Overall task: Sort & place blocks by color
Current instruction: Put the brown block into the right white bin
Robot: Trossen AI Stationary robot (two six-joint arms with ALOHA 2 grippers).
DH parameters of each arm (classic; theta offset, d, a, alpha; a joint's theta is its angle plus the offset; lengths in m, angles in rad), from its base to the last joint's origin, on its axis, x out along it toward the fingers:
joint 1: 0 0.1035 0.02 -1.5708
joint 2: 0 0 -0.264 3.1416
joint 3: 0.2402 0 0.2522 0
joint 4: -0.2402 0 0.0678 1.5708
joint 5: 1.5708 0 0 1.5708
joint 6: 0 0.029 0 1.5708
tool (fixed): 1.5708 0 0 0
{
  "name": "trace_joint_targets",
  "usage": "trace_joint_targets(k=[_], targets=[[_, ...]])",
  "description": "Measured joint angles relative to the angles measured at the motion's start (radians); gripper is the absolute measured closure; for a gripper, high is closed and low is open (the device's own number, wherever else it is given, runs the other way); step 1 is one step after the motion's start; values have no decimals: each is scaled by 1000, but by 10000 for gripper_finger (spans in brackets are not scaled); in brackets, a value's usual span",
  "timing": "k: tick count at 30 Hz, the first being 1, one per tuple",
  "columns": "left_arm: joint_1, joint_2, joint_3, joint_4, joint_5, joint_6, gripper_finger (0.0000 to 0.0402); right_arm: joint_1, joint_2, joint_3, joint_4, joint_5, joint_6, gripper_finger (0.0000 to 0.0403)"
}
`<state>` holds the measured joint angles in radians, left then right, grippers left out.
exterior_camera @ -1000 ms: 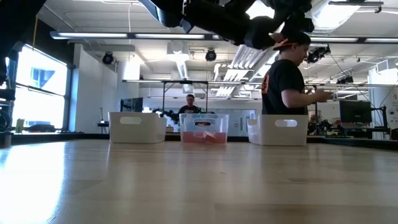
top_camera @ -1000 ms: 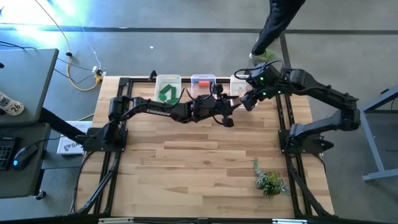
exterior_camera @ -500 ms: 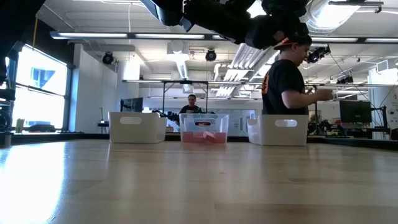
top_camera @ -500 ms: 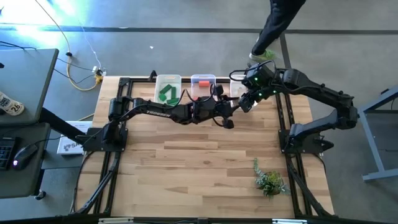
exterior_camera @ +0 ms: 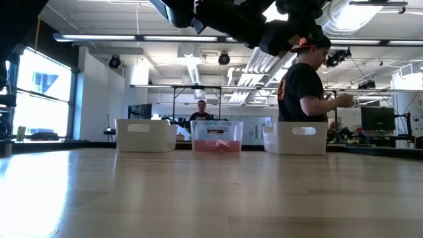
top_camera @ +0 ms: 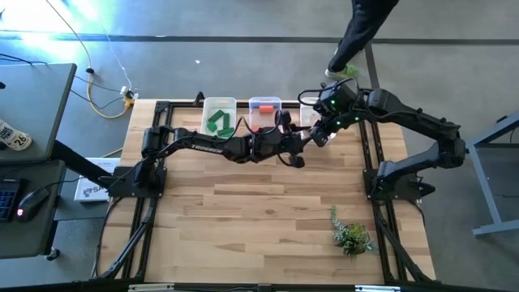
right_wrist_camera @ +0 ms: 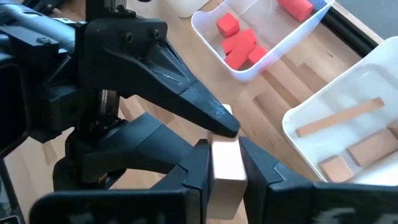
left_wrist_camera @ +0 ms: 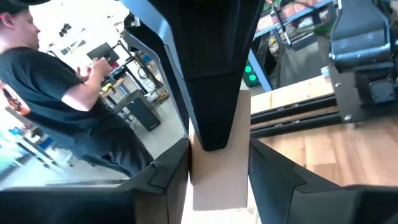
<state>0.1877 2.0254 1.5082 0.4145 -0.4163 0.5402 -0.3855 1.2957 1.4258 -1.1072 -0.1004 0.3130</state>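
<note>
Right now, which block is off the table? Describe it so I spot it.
Find the three white translucent plastic bins along the wooden table's far edge. Just in front of the right two, the left end effector and right end effector meet around a pale natural wood rectangular block. It is the only block outside a bin.

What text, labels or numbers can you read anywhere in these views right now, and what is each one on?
"TROSSEN": white lettering on the left arm, barely legible.
"26": on a white object at the desk's edge.
White box beside the table: print too small to read.
None on the pale wood block gripped by left tool and right tool.
</note>
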Motion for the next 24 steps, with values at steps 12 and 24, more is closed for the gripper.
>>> trace_joint_targets(k=[12,24], targets=[[3,-2,3,4,-23,-25,243,0,2,-4,-35,102,-4,365],[-12,-2,3,-119,-391,5,218,0,2,-4,-90,392,26,365]])
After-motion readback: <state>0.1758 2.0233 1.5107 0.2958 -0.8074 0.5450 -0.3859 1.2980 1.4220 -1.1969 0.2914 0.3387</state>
